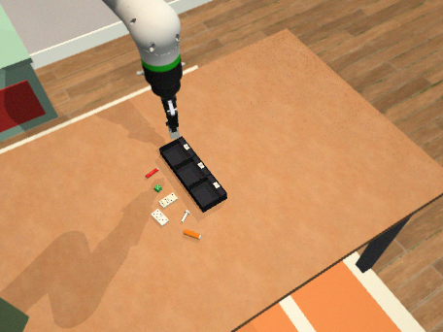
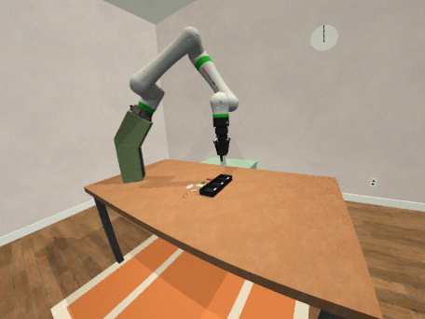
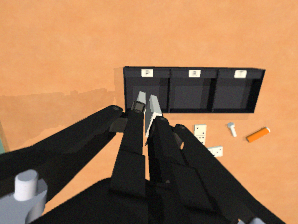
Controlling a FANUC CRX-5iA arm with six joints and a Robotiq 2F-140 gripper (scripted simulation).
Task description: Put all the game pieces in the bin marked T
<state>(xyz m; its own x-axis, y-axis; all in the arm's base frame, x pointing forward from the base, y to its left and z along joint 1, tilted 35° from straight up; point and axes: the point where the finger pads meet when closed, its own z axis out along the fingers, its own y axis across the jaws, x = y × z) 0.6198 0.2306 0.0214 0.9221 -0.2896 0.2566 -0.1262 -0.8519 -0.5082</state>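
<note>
My gripper (image 1: 174,133) (image 2: 224,163) (image 3: 145,103) is shut and empty, raised above the P end of the black bin row. The bin marked T (image 1: 208,195) (image 3: 234,98) is at the other end of the row; nothing shows in it. Two white dominoes lie flat on the table beside the row: one (image 1: 168,200) (image 3: 200,132) nearer the bins, the other (image 1: 159,217) (image 3: 217,151) farther off and partly hidden by the fingers in the wrist view. A green die (image 1: 158,188) (image 2: 203,182) lies near them, hidden in the wrist view.
A red stick (image 1: 152,173), a pale screw (image 1: 185,216) (image 3: 232,129) and an orange cylinder (image 1: 192,234) (image 3: 258,134) lie on the table on the dominoes' side. The bins marked P (image 1: 176,154) and R (image 1: 190,172) (image 3: 192,95) adjoin T in one low-walled row.
</note>
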